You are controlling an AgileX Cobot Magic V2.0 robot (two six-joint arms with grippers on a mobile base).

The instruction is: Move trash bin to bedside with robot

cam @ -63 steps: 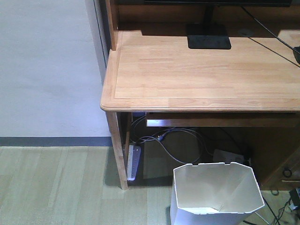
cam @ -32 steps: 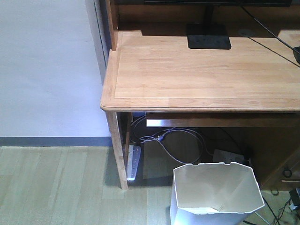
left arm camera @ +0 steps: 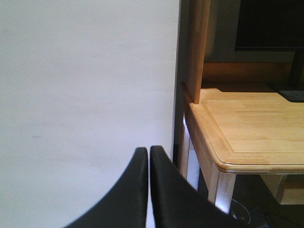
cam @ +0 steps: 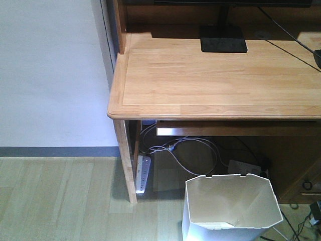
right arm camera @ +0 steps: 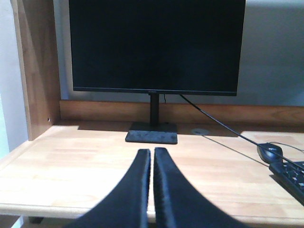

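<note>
1. A pale wall (cam: 50,75) fills the left of the front view; a dark baseboard (cam: 55,151) runs along its foot.
2. A light wood-plank floor (cam: 60,201) spreads across the near left and runs under the furniture.
3. A light wooden desk (cam: 215,80) takes up the right and far part of the scene; its rounded left corner juts past the wall's edge, and its left leg (cam: 125,160) stands on the floor.
4. A dark monitor (right arm camera: 156,45) stands at the far side of the desk on a flat black base (cam: 223,39); a thin black cable (right arm camera: 213,121) runs from behind it towards the near right.
5. The trash bin (cam: 230,206) stands upright on the floor at the near right, just in front of the space under the desk and to the right of the leg; its white faceted walls and open rim show, and its lower part is cut off by the picture's edge.
6. The left gripper (left arm camera: 148,151) faces the wall beside the desk's left corner; its black jaws are closed to a thin slit and hold nothing.
7. The right gripper (right arm camera: 152,152) points over the desk top towards the monitor base; its jaws are likewise pressed together, empty.
8. A white power strip (cam: 143,173) lies against the inner side of the leg, with grey cords (cam: 180,150) looping to its right.
9. A black keyboard (right arm camera: 290,178) lies at the desk's near right, partly out of frame; a black mouse (right arm camera: 270,152) sits just beyond it.
</note>
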